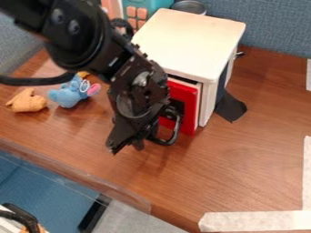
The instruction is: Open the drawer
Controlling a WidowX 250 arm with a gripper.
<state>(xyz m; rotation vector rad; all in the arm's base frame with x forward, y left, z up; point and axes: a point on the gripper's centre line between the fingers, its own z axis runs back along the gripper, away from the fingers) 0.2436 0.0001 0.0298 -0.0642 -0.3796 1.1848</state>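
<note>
The gripper (126,142) hangs low over the wooden table, in front of a small white cabinet (189,42). Its lower end points down and to the left. Red is the colour of the drawer front (191,107), which stands slightly out from the cabinet body. A black loop handle (175,133) on that front curves out just right of the gripper; whether they touch I cannot tell. The arm hides the left part of the drawer front.
A blue plush toy (70,94) and an orange-brown toy (27,101) lie left of the arm. Behind the cabinet are a teal toy (147,5) and a metal can (189,6). White tape (255,221) marks the front right; the table's front edge (72,175) runs diagonally.
</note>
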